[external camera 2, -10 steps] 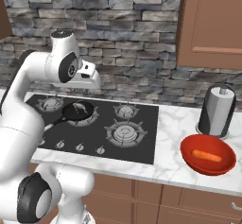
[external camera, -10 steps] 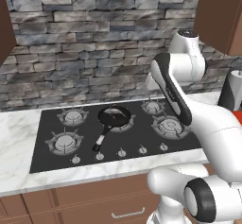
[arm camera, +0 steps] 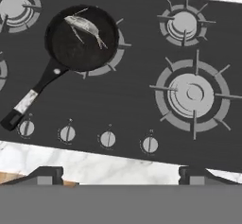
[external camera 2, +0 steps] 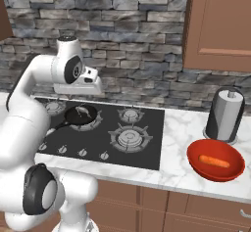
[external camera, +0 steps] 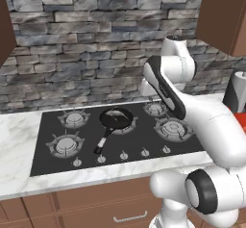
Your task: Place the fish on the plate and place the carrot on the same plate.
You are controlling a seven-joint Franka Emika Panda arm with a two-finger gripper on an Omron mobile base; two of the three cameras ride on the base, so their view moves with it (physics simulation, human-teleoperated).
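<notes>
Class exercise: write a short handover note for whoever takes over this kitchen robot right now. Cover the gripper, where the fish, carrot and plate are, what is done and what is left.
Gripper: open, empty, hanging above the stove's front edge.
Fish: lying in the frying pan on the middle burner.
Carrot: lying in the red bowl on the counter right of the stove, in front of the dark canister.
Plate: I cannot spot it in these views.
Done: nothing moved yet.
Left: find the plate, then move fish and carrot onto it.
</notes>
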